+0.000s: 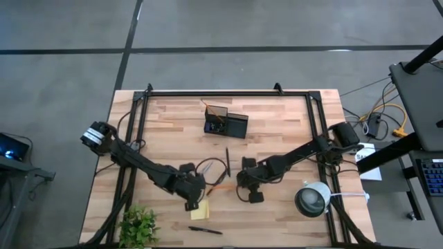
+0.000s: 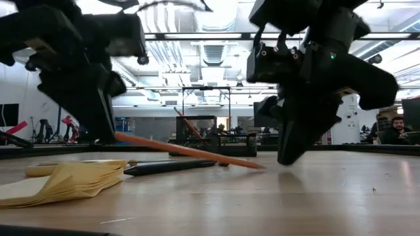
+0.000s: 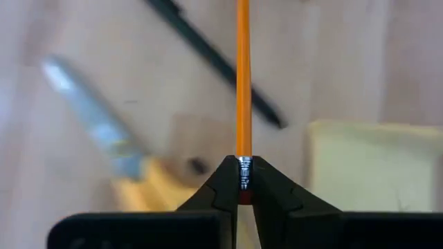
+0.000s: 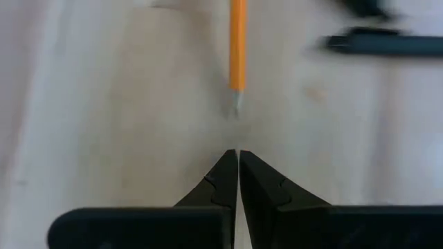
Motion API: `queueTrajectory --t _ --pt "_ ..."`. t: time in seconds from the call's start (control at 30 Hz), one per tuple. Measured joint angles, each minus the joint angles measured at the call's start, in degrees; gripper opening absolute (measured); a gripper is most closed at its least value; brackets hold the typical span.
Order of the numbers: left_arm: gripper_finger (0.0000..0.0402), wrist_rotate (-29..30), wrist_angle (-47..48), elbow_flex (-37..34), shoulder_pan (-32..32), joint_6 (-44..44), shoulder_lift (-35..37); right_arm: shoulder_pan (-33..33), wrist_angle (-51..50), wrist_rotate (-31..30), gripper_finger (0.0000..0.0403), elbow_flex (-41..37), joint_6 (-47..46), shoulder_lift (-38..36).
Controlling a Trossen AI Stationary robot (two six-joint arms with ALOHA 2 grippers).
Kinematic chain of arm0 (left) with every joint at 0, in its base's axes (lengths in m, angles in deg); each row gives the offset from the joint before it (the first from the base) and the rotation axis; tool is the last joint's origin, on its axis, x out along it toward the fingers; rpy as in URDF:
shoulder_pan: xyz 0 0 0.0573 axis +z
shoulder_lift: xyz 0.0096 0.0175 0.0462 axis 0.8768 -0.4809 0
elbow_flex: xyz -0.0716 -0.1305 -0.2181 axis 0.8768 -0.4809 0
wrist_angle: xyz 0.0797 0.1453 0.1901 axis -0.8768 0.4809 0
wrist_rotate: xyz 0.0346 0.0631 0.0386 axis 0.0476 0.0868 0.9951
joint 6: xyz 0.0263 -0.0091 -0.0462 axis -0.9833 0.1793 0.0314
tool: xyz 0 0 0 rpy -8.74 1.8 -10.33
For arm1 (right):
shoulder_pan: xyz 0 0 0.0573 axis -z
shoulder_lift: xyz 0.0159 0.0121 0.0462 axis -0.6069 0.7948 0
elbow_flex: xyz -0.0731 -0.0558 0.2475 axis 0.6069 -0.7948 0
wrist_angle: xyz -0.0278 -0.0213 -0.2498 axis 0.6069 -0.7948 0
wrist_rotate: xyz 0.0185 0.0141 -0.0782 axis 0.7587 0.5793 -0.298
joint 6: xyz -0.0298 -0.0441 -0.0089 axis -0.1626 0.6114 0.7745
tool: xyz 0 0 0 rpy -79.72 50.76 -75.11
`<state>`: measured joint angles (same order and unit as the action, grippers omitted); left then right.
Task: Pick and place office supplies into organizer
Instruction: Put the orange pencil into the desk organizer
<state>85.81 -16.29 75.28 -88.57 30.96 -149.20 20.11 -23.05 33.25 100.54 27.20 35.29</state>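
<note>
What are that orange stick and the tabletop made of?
Orange pencil: probably painted wood, smooth orange coat, a metal band at the end that the left gripper pinches. Table: pale wood, looks like glued strips with visible grain.

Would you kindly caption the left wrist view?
Left gripper shut on the orange pencil, above a black pen and scissors.

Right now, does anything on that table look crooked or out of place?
Only the orange pencil: it slants with one end lifted, pinched in the left end effector, while its tip hangs just above the table. Nothing looks spilled or broken.
</note>
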Motion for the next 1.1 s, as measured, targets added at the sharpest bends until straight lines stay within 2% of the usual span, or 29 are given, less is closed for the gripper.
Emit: queueTrajectory --t 0.23,0.4,0.53,0.7,0.8,0.97,1.1 --pt "0.0006 3.8 19.9 8.4 7.3 -12.6 6.4 0.1 -6.6 -17.3 0.0009 -1.3 -3.9 -7.6" --pt "0.0005 9.4 38.4 19.8 15.7 -23.1 12.1 0.0 -9.9 -24.3 0.0009 -1.4 -8.5 -13.1" --pt "0.0005 13.6 50.4 29.5 23.8 -32.4 13.0 0.1 -9.9 -28.9 0.0009 -1.6 -9.9 -15.8" --pt "0.0005 20.4 58.9 39.0 32.9 -48.3 9.3 0.5 -9.8 -30.7 0.0009 -1.6 -9.9 -16.3" --pt "0.0005 23.0 62.6 43.6 36.3 -56.0 4.9 1.0 -9.6 -30.7 0.0009 -1.6 -10.0 -15.9" --pt "0.0005 27.8 65.0 49.2 38.4 -66.8 -2.5 1.1 -9.6 -30.7 0.0009 -1.6 -11.9 -15.5" --pt "0.0005 28.7 64.5 52.5 39.2 -74.1 -8.5 1.1 -9.6 -30.6 0.0009 -1.6 -12.4 -15.5"
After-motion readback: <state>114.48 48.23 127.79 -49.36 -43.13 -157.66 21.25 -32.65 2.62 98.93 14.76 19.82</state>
